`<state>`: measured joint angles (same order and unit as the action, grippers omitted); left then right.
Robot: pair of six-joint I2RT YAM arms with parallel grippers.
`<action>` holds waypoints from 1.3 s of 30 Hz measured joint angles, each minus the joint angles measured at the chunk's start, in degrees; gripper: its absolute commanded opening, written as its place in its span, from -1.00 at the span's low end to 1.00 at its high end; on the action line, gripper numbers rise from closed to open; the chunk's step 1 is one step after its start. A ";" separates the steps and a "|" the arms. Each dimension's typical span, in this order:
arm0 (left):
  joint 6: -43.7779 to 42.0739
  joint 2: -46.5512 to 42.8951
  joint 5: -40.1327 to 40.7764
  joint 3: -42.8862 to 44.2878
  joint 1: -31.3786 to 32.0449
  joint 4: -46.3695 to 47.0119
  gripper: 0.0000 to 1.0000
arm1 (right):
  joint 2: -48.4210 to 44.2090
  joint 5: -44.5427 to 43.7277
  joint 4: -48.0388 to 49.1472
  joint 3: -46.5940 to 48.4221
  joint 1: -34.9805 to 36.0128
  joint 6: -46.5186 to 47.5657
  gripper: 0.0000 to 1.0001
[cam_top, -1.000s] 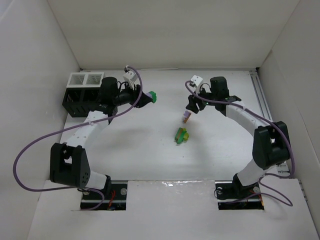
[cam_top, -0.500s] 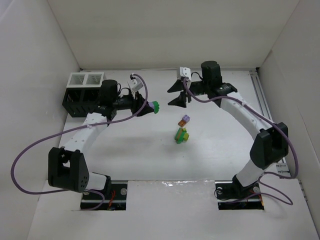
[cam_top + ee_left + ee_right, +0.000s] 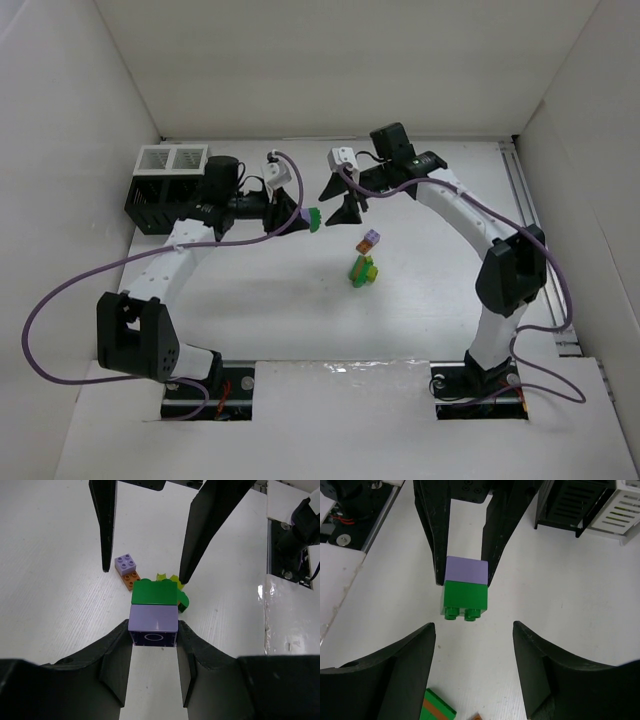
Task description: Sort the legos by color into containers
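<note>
My left gripper (image 3: 153, 630) is shut on a lilac brick (image 3: 152, 624) with a green brick (image 3: 155, 592) stuck on its far end, held above the table (image 3: 250, 290). My right gripper (image 3: 472, 645) is open and empty, facing that pair (image 3: 465, 597) end-on with a gap between. In the top view the left gripper (image 3: 300, 218) and the right gripper (image 3: 338, 203) meet nose to nose mid-table. A lilac-on-orange brick (image 3: 370, 240) and a green and yellow-green cluster (image 3: 363, 269) lie loose to the right. The black slatted rack (image 3: 165, 185) stands at the far left.
White walls enclose the table on the left, back and right. A rail (image 3: 530, 200) runs along the right edge. The rack also shows at the top right of the right wrist view (image 3: 585, 505). A green-and-orange brick (image 3: 437, 710) lies under the right gripper.
My right arm has swung left, away from the loose bricks, and now faces the left gripper with jaws wide open. My left gripper has moved a little right with the lilac-green pair.
</note>
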<state>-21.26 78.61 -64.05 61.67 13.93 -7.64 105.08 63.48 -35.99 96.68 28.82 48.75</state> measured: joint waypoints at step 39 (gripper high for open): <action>3.15 -6.99 5.53 -2.27 -9.79 6.93 -0.94 | 5.84 -1.40 -13.25 5.86 -3.65 3.15 -0.87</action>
<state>-18.11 71.61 -58.52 59.40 4.14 -0.71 110.91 62.08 -49.23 102.54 25.17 51.90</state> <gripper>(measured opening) 0.330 0.437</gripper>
